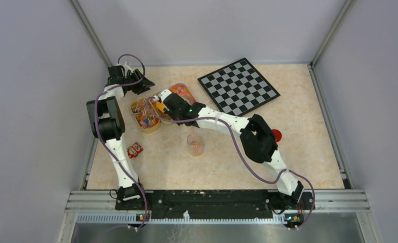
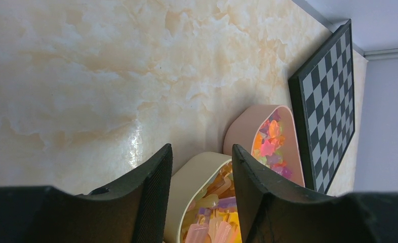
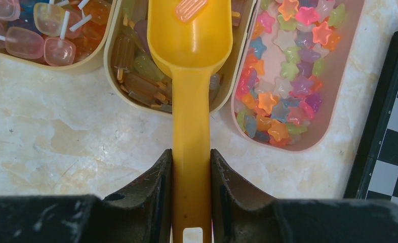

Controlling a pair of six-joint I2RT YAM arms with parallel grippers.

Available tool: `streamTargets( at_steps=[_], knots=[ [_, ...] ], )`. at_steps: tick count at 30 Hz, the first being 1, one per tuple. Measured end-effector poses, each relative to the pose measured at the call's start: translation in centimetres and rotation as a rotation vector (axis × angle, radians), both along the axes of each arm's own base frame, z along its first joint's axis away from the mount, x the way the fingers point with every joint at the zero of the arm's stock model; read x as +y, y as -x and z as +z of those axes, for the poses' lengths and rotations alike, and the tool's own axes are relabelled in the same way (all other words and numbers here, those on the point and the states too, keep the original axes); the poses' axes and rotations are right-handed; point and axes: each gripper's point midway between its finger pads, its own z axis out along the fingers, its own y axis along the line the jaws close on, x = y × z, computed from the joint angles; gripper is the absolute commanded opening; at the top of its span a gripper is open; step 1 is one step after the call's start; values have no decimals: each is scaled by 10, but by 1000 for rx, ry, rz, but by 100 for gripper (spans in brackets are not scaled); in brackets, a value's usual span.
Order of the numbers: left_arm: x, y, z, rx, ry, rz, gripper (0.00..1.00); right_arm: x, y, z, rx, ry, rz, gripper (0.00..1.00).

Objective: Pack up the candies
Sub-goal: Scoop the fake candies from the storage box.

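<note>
Reaching over candies [image 3: 283,76], right fingers [image 3: 156,185] clamped on scoop [image 3: 189,48]; left fingers [image 2: 154,190] apart near tray [image 2: 187,185].

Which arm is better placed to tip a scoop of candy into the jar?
Right. The right arm has its jaws shut on the yellow scoop, a candy in its bowl, and the clear jar stands beside it. The left arm has open, empty jaws.

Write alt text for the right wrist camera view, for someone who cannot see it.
The right claw is shut on the handle of a yellow scoop, whose bowl holds one orange candy over a cream tray of bar-shaped candies. A pink tray of star-shaped candies sits to its right, beside a chessboard at the frame's edge.
</note>
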Motion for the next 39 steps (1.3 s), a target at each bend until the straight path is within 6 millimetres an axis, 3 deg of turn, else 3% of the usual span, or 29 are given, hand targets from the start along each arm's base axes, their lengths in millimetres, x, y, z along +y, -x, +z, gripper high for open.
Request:
streamTargets(
  at_steps=[9,21,27,33,34,36,39],
  knots=[
    [-1,2,-2,6,4,-2,52,6,-2,-1,-12,-39,3,0],
    [-2,4,-5,16,9,-1,52,-6,3,-17,-35,-115,15,0],
    [-4,5,-3,16,26,-13,62,-6,4,-14,-47,-161,36,0],
    [-6,6,-1,18,41,-19,70,-3,-4,6,-86,-204,48,0],
    [-6,6,0,18,43,-18,73,-3,-5,10,-94,-209,50,0],
    [-5,7,4,20,46,-13,95,-4,-7,20,-111,-220,55,0],
    [-4,7,20,0,40,-1,99,-6,-9,38,-138,-236,62,0]
  ],
)
